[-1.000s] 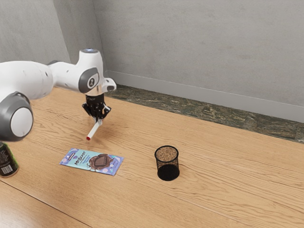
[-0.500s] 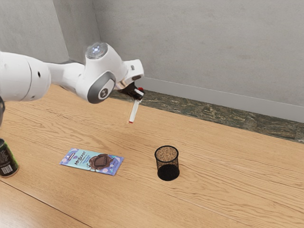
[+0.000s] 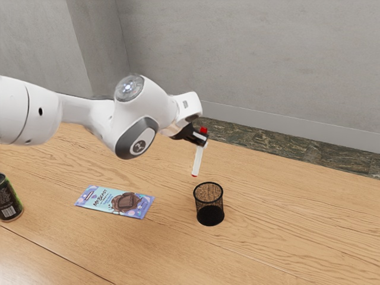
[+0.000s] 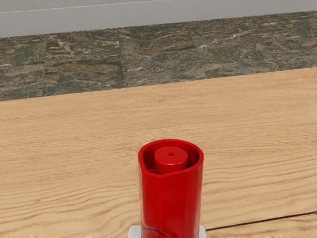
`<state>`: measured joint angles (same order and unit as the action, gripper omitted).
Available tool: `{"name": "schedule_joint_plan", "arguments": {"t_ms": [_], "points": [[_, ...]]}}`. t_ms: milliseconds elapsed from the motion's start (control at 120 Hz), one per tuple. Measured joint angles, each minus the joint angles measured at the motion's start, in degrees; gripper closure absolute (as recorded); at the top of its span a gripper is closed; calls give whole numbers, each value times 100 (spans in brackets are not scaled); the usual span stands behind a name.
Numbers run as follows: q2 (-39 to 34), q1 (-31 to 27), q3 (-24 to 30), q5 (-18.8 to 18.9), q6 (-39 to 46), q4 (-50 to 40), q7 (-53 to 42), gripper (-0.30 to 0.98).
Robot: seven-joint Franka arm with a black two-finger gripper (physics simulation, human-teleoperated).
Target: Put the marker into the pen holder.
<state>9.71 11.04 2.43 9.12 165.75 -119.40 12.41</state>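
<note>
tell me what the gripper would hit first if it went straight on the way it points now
Likely the bare tabletop beyond the pen holder, since the gripper points outward and somewhat down. Depth is unclear, though: the low end of the marker might catch the pen holder first.

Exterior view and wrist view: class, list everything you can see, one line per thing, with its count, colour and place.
Marker: one, white with red ends, held aloft
Pen holder: one, black mesh, standing on the table
Chocolate packet: one, pale blue and purple, flat on the table
Can: one, dark with green, on the table at the exterior view's left edge
Table: one, light wood, under these things
Floor: one, dark mottled stone, beyond the table
Skirting: one strip, pale grey, along the wall's foot
Wall: grey, behind; count of faces unclear
Arm: one, white and grey, from the exterior view's left
Gripper: one, black, shut on the marker
</note>
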Motion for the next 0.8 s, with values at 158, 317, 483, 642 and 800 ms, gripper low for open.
{"name": "schedule_joint_plan", "arguments": {"t_ms": [158, 317, 483, 642, 800], "points": [[149, 152, 116, 21, 48, 8, 284, 79], [173, 224, 161, 31, 67, 9, 531, 79], [174, 303, 168, 40, 77, -1, 768, 79], [162, 310, 168, 37, 69, -29, 946, 77], [117, 303, 210, 21, -41, -25, 1075, 42]]}}
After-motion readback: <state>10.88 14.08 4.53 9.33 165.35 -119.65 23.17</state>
